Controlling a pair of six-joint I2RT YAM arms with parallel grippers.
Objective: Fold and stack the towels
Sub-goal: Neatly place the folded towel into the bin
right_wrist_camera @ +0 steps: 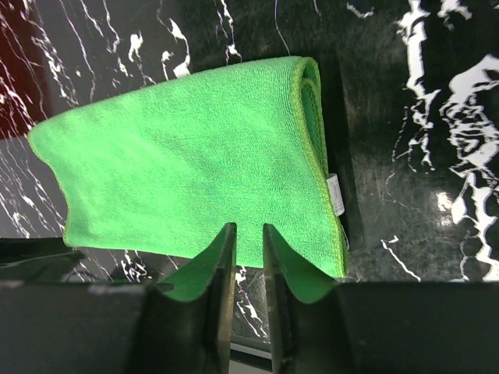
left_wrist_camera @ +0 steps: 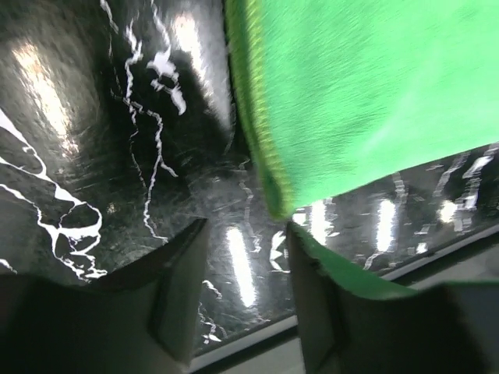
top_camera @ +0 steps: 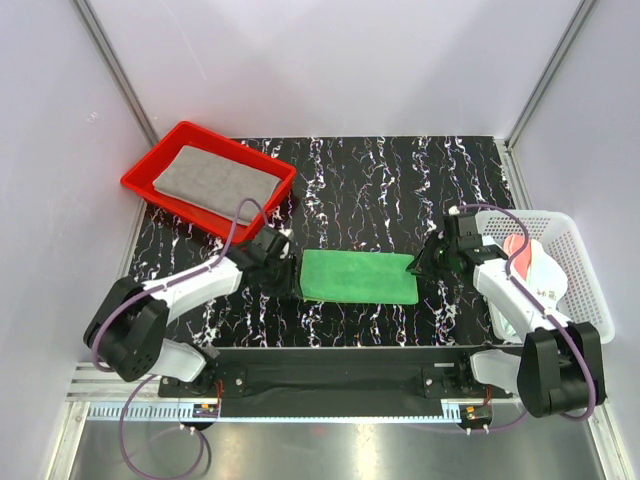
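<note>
The bright green towel (top_camera: 360, 277) lies folded in a flat rectangle on the black marble table. My left gripper (top_camera: 283, 268) is at its left end, open and empty (left_wrist_camera: 245, 230), with the towel's corner (left_wrist_camera: 351, 93) just beyond the right finger. My right gripper (top_camera: 420, 262) is at its right end, its jaws a narrow gap apart with nothing between them (right_wrist_camera: 249, 230). The grey towel (top_camera: 215, 183) lies folded in the red tray (top_camera: 150, 165). The white towel (top_camera: 543, 272) and the salmon-pink towel (top_camera: 514, 246) lie in the basket.
The white mesh basket (top_camera: 590, 280) stands at the table's right edge, beside my right arm. The red tray is at the back left. White walls and metal posts close in the table. A small white label (right_wrist_camera: 335, 195) sticks out at the green towel's folded end.
</note>
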